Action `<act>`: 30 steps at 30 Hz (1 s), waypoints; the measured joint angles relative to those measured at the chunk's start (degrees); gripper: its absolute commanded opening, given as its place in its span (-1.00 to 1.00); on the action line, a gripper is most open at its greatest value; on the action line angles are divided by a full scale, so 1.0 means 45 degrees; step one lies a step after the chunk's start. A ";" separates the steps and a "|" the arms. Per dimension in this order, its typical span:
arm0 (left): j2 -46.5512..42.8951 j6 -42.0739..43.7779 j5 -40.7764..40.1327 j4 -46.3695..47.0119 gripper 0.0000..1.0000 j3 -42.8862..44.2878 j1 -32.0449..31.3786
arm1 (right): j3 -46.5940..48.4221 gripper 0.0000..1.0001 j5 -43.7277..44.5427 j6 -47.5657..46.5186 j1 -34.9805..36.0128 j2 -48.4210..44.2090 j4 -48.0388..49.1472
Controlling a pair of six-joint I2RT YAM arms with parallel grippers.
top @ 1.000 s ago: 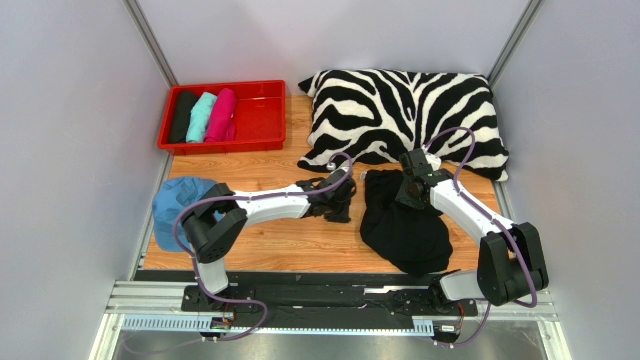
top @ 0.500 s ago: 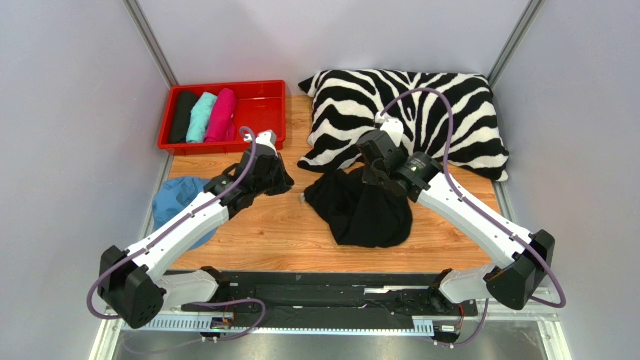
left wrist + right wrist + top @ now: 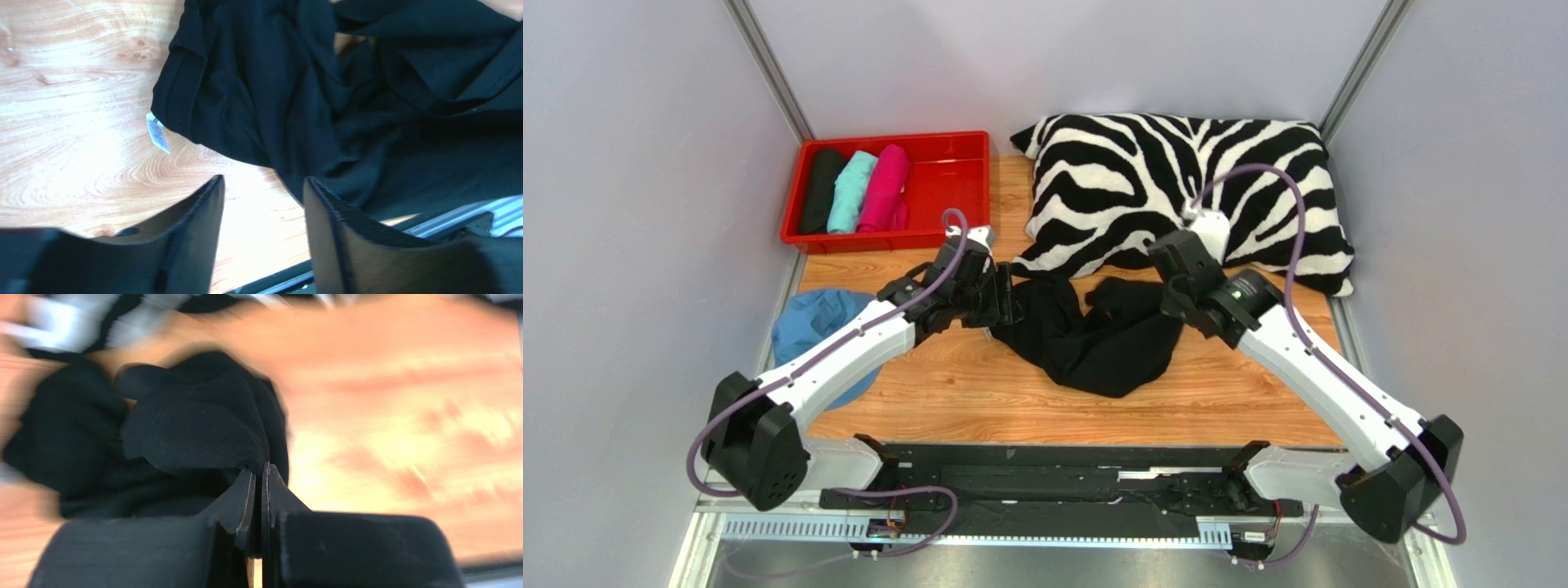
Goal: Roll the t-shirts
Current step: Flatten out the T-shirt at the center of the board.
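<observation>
A crumpled black t-shirt (image 3: 1090, 333) lies on the wooden table in front of the pillow. Its white tag (image 3: 158, 132) shows at the left hem in the left wrist view. My left gripper (image 3: 999, 298) is open at the shirt's left edge, and the fingers (image 3: 205, 211) hold nothing, with bare wood between them. My right gripper (image 3: 1163, 306) is shut on a fold of the black t-shirt (image 3: 184, 425) at its right side; that view is blurred. Black (image 3: 821, 190), teal (image 3: 852, 190) and pink (image 3: 886, 186) t-shirt rolls lie side by side in the red tray (image 3: 950, 184).
A zebra-striped pillow (image 3: 1185, 184) fills the back right of the table. A light blue cap (image 3: 808, 341) sits at the left edge beside my left arm. Grey walls close in both sides, and a metal rail runs along the near edge.
My left gripper has opened and moved left to the shirt's left edge. The right gripper has risen with the shirt, which now lies more spread out.
</observation>
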 measured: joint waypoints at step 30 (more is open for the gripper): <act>0.7422 0.0947 -0.2550 -0.1870 -1.00 0.5338 -0.2934 | -0.5299 -0.91 -0.1384 0.1472 -0.1331 -0.2191 0.1248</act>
